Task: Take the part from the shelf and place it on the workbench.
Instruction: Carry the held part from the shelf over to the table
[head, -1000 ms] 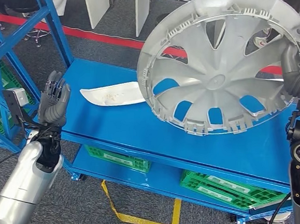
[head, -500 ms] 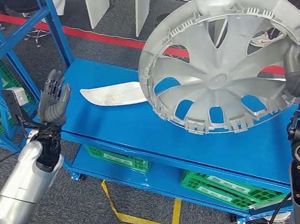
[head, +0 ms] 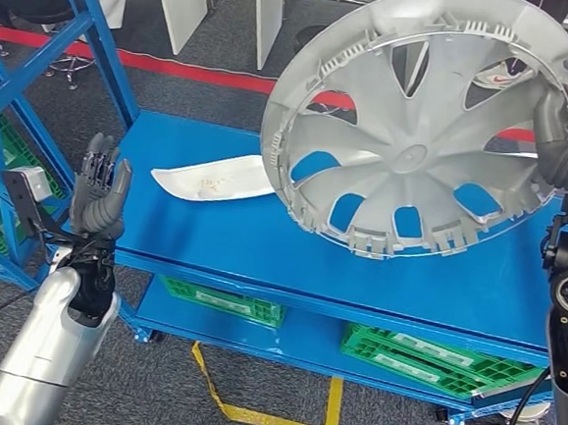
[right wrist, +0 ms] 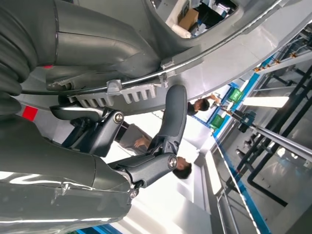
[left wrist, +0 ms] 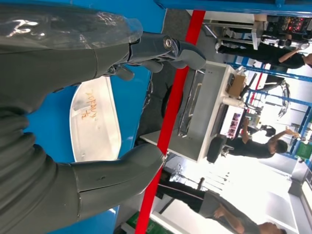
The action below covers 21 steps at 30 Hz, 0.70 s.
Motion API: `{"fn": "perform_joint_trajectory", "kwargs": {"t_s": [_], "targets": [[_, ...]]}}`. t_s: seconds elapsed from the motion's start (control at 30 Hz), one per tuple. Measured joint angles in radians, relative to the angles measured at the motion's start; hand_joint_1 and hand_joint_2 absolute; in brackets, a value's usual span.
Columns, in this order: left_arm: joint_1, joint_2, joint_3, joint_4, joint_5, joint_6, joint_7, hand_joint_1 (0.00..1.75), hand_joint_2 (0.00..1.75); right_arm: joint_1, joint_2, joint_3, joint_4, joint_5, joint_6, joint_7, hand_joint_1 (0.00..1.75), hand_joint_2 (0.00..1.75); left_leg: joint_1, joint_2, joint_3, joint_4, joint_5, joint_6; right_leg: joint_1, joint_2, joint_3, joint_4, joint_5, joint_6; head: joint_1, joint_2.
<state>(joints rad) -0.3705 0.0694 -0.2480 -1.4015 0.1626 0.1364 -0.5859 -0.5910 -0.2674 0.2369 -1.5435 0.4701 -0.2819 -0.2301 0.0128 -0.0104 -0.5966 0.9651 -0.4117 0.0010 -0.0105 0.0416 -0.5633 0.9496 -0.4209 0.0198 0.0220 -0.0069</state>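
We find the wheel cover (head: 413,134) tilted above the shelf (head: 249,239), its three-o'clock rim gripped by the right hand (head: 558,131); the left hand (head: 100,193), empty and spread, stands well apart at nine o'clock.

Silver wheel cover (head: 414,124), tilted, raised above blue shelf (head: 264,240)

The head view looked forward and down from high on the robot onto the blue shelf (head: 212,241), taking in its front edge and the floor beyond. The left wrist view sat close behind the left hand (left wrist: 73,161), turned sideways, facing across the shelf toward the white panel (left wrist: 93,122), which the head view shared (head: 213,177). The right wrist view looked out from just behind the right hand (right wrist: 147,146), tight against the wheel cover (right wrist: 206,63)
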Motion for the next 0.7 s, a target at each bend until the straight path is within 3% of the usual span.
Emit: {"fn": "perform_joint_trajectory", "kwargs": {"t_s": [0.7], "targets": [[0.014,0.001,0.000,-0.007,-0.001,0.012,0.001,0.00,1.75,0.005,0.000,0.011,-0.007,-0.015,0.030,-0.013,1.75,1.75,0.000,0.000,0.000,0.000,0.000,0.000,0.000,0.000,0.000,0.000,0.000,0.000,0.000,0.000]]}}
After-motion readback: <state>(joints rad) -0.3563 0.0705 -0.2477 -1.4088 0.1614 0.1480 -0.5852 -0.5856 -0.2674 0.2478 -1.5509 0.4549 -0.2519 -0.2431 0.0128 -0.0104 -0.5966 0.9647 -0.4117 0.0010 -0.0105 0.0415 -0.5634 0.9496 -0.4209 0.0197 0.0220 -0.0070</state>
